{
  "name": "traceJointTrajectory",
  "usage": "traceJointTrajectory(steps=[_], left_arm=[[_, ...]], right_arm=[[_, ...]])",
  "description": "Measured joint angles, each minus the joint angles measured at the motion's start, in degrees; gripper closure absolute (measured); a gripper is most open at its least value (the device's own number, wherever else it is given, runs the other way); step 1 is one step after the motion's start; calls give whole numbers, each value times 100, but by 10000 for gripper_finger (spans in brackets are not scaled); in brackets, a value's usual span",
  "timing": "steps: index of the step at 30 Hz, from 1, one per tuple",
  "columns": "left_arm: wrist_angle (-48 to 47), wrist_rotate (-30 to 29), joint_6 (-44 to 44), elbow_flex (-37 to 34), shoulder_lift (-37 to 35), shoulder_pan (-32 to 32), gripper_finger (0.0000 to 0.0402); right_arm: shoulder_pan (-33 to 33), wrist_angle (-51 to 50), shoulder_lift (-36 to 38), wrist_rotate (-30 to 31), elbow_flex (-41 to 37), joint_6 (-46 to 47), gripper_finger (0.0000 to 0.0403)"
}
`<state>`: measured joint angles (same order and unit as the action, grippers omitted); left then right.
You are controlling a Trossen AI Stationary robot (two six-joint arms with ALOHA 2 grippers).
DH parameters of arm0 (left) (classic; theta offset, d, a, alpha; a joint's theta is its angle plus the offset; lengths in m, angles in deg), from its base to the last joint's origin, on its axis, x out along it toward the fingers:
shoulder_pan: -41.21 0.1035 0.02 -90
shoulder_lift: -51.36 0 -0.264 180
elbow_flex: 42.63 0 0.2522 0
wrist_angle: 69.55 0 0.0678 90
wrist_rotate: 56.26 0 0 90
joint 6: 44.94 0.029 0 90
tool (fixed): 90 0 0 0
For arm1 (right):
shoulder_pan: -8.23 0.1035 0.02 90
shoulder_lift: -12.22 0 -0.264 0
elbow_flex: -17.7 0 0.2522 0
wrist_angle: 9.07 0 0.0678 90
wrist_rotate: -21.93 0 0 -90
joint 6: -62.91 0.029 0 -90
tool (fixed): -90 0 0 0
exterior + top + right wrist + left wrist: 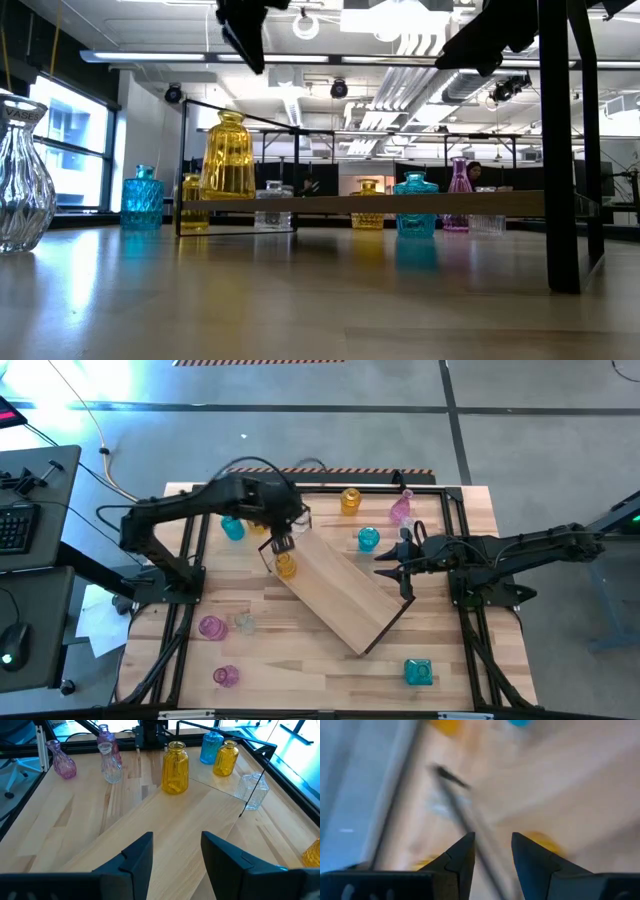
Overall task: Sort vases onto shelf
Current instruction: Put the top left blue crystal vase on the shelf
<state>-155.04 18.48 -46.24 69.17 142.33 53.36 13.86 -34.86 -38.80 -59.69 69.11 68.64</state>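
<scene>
The shelf [340, 595] lies slantwise in the middle of the table, a light-wood board with black frame loops at its ends. One amber-yellow vase [286, 565] stands upright on the board's far-left end [228, 155]. My left gripper [281, 546] hangs above that vase, open, with nothing between its fingers [492, 840]. My right gripper [385, 563] waits open over the shelf's right side [177, 840]. Other vases stand on the tabletop: teal [233, 528], yellow [350, 500], pink [400, 510], teal [368, 538].
More vases stand toward the near edge: pink [211, 627], clear [243, 623], pink [226, 675] and teal [418, 672]. A clear vase [252, 790] stands beside the shelf's far end. A black metal frame [445, 495] runs round the table.
</scene>
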Motion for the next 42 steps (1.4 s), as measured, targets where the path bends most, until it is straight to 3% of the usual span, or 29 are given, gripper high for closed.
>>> traceJointTrajectory(steps=[4,9,21,26,35,42], left_arm=[[-98,-620,-23,-54,-479,316,282],[-10,-646,-234,-565,-1256,937,285],[534,-616,-721,-3129,-2713,2051,286],[551,-596,-765,-3850,-3011,2384,286],[1165,-419,-807,-4402,-3068,2992,286],[1279,229,-761,-4563,-3035,3471,286]], right_arm=[[2,-222,0,-14,0,174,247],[4,-323,-2,-28,0,234,247],[2,-223,-2,-26,0,178,247],[2,-187,-2,-24,0,147,247],[4,-186,-2,-25,0,78,247],[4,-188,-2,-68,0,68,247]])
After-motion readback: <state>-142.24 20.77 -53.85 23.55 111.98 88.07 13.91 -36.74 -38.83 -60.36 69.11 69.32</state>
